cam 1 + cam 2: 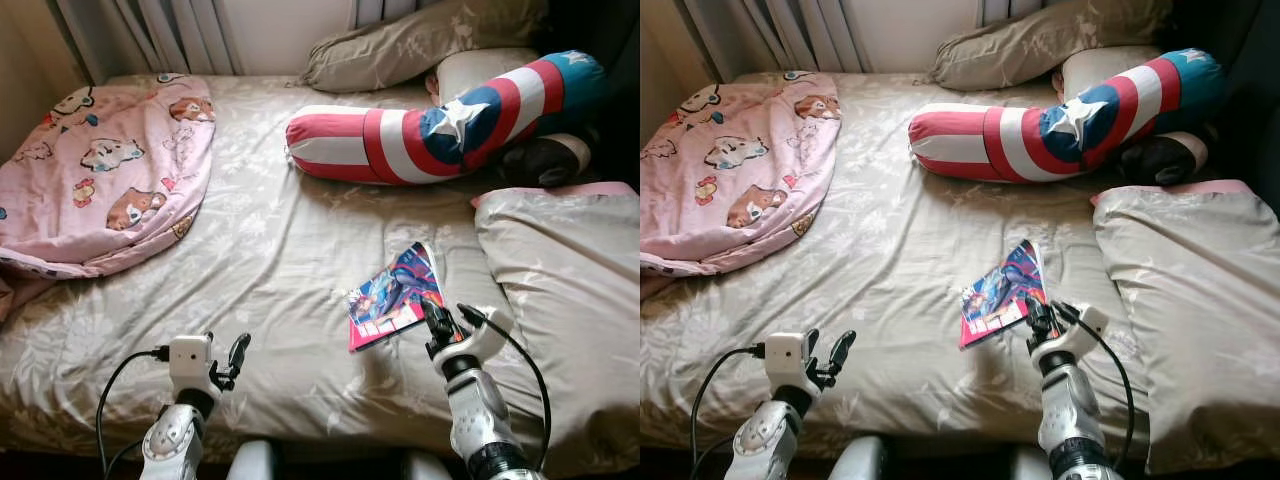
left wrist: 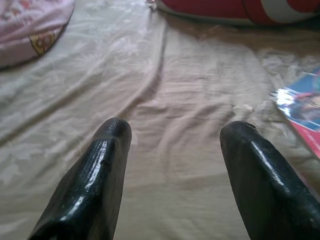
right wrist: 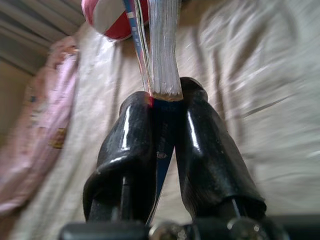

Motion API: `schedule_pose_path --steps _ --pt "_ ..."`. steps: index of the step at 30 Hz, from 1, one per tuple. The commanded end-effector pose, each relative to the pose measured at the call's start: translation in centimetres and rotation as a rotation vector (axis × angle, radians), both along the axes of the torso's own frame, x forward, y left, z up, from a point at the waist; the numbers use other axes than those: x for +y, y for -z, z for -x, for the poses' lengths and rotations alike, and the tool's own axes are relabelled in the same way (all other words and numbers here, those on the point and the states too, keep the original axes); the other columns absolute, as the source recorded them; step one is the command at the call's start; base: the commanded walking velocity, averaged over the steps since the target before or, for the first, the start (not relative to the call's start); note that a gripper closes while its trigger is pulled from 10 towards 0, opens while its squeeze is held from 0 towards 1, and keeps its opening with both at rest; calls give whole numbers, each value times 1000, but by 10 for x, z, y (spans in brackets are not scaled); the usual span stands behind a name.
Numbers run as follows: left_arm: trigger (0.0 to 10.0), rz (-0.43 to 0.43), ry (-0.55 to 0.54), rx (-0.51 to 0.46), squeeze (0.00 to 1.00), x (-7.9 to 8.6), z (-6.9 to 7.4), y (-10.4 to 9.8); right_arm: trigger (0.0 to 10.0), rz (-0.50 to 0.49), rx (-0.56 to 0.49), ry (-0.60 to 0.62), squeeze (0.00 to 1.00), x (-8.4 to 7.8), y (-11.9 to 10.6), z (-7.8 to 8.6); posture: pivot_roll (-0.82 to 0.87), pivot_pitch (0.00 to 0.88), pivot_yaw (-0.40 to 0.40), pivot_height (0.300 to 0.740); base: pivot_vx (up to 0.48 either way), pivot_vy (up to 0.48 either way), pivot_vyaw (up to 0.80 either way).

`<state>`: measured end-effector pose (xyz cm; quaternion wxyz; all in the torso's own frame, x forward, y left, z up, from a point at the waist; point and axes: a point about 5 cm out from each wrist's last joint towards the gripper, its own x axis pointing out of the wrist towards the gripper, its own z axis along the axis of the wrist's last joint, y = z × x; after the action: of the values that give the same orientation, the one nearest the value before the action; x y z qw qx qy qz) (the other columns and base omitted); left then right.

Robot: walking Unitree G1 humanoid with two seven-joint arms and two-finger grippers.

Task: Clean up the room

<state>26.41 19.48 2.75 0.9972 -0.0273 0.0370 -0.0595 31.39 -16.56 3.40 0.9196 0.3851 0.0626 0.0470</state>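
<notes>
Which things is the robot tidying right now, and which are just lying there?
Being tidied:
comic book, pinched in the right gripper

Just lying there:
pink cartoon blanket
striped star bolster
beige pillows
left gripper, open, holding nothing

A home bedroom: bed [image 1: 270,260], pillows [image 1: 420,45], cartoon-print pink quilt [image 1: 100,170], curtains [image 1: 150,35].

Right pincer [image 3: 167,107] clamping comic book [image 3: 162,45], beige bedsheet [image 3: 250,75] behind

pink blanket [image 1: 100,170] cut off at left, comic book [image 3: 162,47] edge blurred
</notes>
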Motion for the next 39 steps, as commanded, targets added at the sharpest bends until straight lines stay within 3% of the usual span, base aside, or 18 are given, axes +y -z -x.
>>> schedule_pose_path --steps 1,4,9,11,17,27,36,37,38,39 --pt "10000 -21 1 26 0 8 7 3 10000 -54 -27 -28 0 5 -4 -4 193 192 68 643 0 0 0" --pt "10000 -30 7 28 0 10 12 3 10000 -62 -10 -36 0 5 -2 -4 207 209 80 643 0 0 0" --pt "10000 -42 15 44 0 12 22 5 10000 27 141 10 0 -6 18 8 224 234 94 643 0 0 0" --pt "10000 -44 21 53 0 11 25 6 10000 62 227 57 0 -15 30 17 235 249 98 643 0 0 0" --pt "10000 -45 29 70 0 10 38 6 10000 62 355 200 0 -35 48 36 246 282 107 643 0 0 0" --pt "10000 -48 28 105 0 8 52 6 10000 70 438 285 0 -44 58 48 246 312 100 643 0 0 0" --pt "10000 -46 26 125 0 7 54 3 10000 53 456 300 0 -42 62 53 243 317 96 643 0 0 0" --pt "10000 -46 25 126 0 7 53 3 10000 53 459 300 216 -42 63 53 242 317 96 643 0 0 0" --pt "10000 -45 25 126 0 7 53 3 10000 54 460 300 255 -42 63 53 242 317 96 643 0 0 0" --pt "10000 -45 25 127 0 6 53 3 10000 52 465 302 400 -42 64 54 242 316 96 643 0 0 0"
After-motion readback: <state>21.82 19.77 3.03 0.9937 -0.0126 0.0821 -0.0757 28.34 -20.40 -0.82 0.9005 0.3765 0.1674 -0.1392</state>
